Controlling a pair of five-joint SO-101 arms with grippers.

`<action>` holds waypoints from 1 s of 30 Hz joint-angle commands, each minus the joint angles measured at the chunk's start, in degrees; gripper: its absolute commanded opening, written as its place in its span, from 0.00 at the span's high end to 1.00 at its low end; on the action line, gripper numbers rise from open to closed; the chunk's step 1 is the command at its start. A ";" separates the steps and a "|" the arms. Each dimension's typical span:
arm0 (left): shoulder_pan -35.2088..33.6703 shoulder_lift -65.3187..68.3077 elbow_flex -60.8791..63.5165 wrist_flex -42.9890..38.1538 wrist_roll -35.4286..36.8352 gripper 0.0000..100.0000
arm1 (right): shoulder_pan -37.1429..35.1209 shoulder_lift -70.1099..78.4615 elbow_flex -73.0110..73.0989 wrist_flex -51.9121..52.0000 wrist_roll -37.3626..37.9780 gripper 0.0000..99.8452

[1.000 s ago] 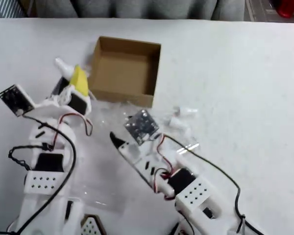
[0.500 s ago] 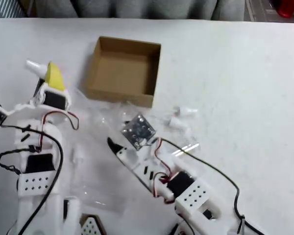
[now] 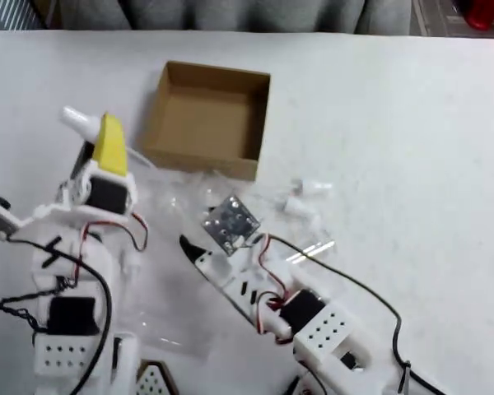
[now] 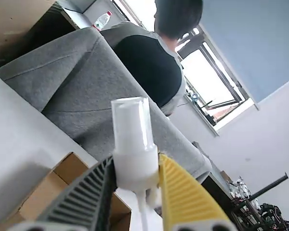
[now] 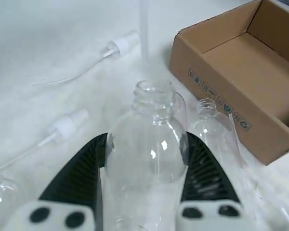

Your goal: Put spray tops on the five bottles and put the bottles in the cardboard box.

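Observation:
My left gripper [image 4: 135, 179] is shut on a white spray top [image 4: 133, 144], pinched between its black and yellow fingers with the nozzle cap sticking out. In the high view that spray top [image 3: 81, 122] is held above the table, left of the cardboard box [image 3: 199, 163]. My right gripper [image 5: 145, 159] is shut on a clear bottle [image 5: 147, 144] with its open mouth pointing toward the box [image 5: 216, 96]. A second clear bottle [image 5: 214, 125] lies beside it against the box wall. In the high view the right gripper [image 3: 199, 247] lies near the box's front side.
Loose white spray tops [image 5: 120, 45] [image 5: 67, 122] with long thin tubes lie on the white table beyond the held bottle. Two more spray tops [image 3: 309, 189] lie right of the box. Clear plastic bottles [image 3: 160, 321] lie between the arms.
The left arm swung its spray top out to the left, then came part of the way back toward the box. The right gripper shifted slightly left with the bottle.

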 commanded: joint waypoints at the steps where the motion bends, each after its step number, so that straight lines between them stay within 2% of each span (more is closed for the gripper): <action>1: 2.24 -4.97 0.79 0.00 -3.78 0.98 | -0.22 -1.36 -0.62 -1.10 -0.09 0.98; 8: 2.07 -5.23 1.58 -0.26 -4.57 0.98 | -0.31 -1.45 -0.53 -1.10 -0.09 0.98; 16: 2.24 -4.70 2.55 -5.80 -4.57 0.98 | -0.31 -1.45 -0.53 -0.92 -0.09 0.98; 21: 1.89 4.44 0.09 -9.58 -4.31 0.98 | -1.19 -1.45 -0.53 -0.84 -0.09 0.98; 25: 1.80 12.35 -2.99 -9.58 -4.22 0.98 | -1.63 -1.45 -0.53 -0.84 -0.09 0.98; 30: 1.80 11.30 -1.14 -9.58 -4.22 0.98 | -1.27 -1.45 -0.53 -0.84 -0.09 0.98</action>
